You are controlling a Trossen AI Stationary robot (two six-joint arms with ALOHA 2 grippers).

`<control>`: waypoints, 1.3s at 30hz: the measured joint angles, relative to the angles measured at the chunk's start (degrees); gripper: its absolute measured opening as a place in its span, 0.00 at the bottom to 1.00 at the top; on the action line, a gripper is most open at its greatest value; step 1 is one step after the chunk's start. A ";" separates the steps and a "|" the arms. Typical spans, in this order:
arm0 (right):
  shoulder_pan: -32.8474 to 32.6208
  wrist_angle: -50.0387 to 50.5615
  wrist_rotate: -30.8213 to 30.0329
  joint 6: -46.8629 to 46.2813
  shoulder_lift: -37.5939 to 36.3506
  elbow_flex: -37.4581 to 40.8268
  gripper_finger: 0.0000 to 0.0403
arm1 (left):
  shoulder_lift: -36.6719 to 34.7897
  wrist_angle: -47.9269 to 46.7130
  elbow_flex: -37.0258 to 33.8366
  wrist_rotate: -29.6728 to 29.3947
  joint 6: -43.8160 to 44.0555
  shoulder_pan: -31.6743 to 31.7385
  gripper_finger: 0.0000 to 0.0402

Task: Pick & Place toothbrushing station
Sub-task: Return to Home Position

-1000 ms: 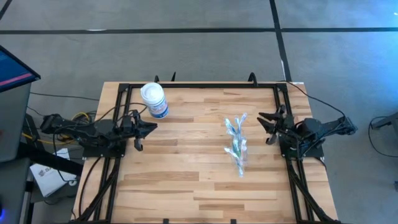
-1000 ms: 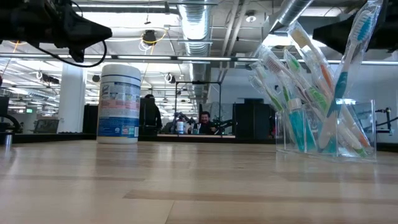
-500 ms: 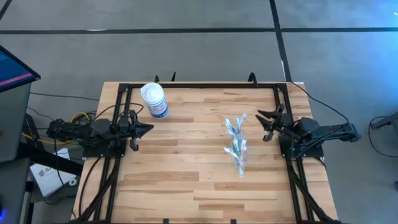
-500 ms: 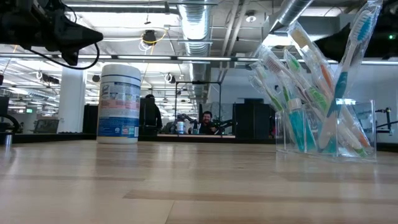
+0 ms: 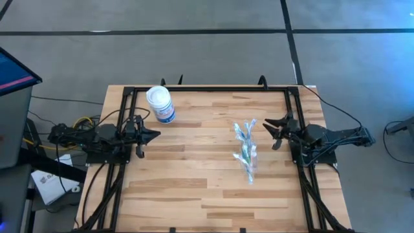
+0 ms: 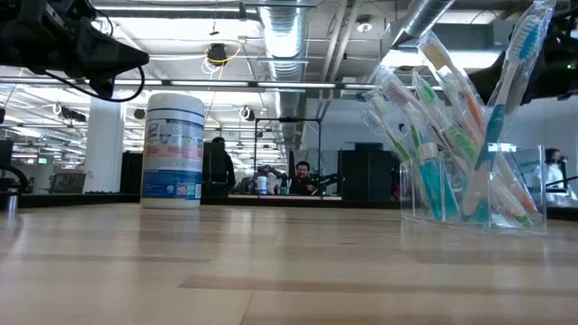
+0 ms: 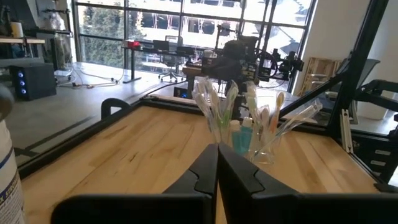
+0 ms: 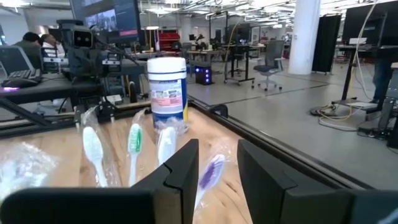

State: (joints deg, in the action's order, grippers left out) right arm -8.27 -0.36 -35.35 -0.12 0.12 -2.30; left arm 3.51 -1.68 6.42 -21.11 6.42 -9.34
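In low view, teal tubes (image 6: 433, 191) among toothbrushes (image 6: 452, 90)

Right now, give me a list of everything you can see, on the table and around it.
table: one, light wood, under both arms
canister: one, white with blue label, back left of table
organizer: one, clear, right of table centre
toothbrushes: many, too bunched to count, blue, green and orange among them, standing in organizer
tubes: at least two, teal, in organizer
people: a few, far off in the room behind
left gripper: dark, shut, at table's left edge
right gripper: dark, open, at table's right edge, beside organizer
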 joint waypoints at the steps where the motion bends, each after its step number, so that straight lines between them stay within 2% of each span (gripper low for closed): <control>1: -0.02 0.04 0.00 -0.02 0.00 0.14 0.25 | 0.15 0.04 0.02 -0.01 -0.01 0.00 0.01; 8: 1.90 -1.30 -0.44 1.32 0.00 0.24 0.25 | 1.20 -0.01 0.02 -0.32 -0.13 0.00 0.01; 12: 2.99 0.97 -0.08 -1.44 0.19 0.22 0.25 | 1.80 -0.04 0.02 -0.32 -0.13 0.00 0.01; 15: 3.19 0.98 3.82 -1.59 0.29 0.22 0.25 | 2.57 -0.03 0.02 -0.30 -0.13 0.00 0.01; 19: 2.86 1.01 5.76 -1.88 0.23 0.22 0.25 | 4.06 -0.03 0.02 -0.30 -0.13 0.00 0.01; 25: 2.78 1.07 5.60 0.33 1.53 0.22 0.25 | 6.83 0.01 0.02 -0.30 -0.48 0.00 0.02; 30: 2.59 1.14 5.52 -2.75 2.81 0.22 0.25 | 10.09 -0.02 0.02 -0.28 -0.50 0.00 0.02; 39: 2.73 1.16 5.46 -2.92 2.91 0.24 0.25 | 14.67 0.16 0.02 -0.24 -0.57 0.00 0.03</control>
State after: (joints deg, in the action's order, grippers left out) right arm -5.54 0.80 -29.89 -3.04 3.03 -2.07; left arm 18.19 -1.53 6.44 -21.35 5.85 -9.34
